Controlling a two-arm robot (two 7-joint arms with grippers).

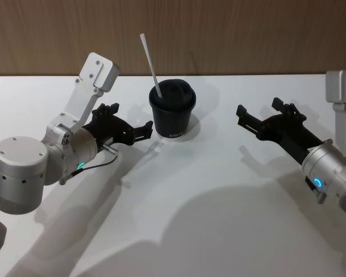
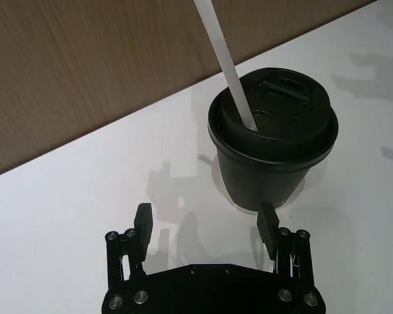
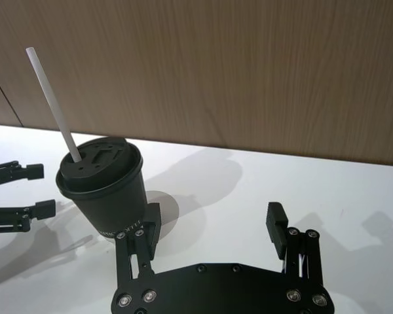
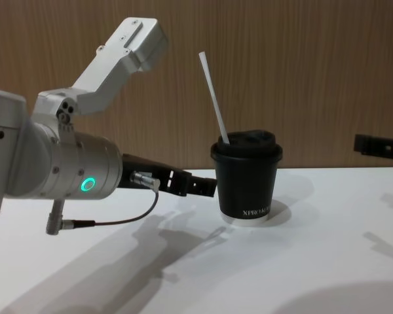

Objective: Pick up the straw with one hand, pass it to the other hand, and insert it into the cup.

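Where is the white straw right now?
The straw is stuck in the lid of the black cup, leaning toward the robot's left, at the back middle of the white table near the wooden wall, between the two open grippers.

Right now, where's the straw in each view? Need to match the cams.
Head: the straw is at upper centre, leaning left out of the cup.
Left wrist: upper middle, running off the top edge into the lid.
Right wrist: upper left, tilted, tip in the lid.
Chest: centre, leaning left above the cup.
Shared landmark: the cup's black domed lid.
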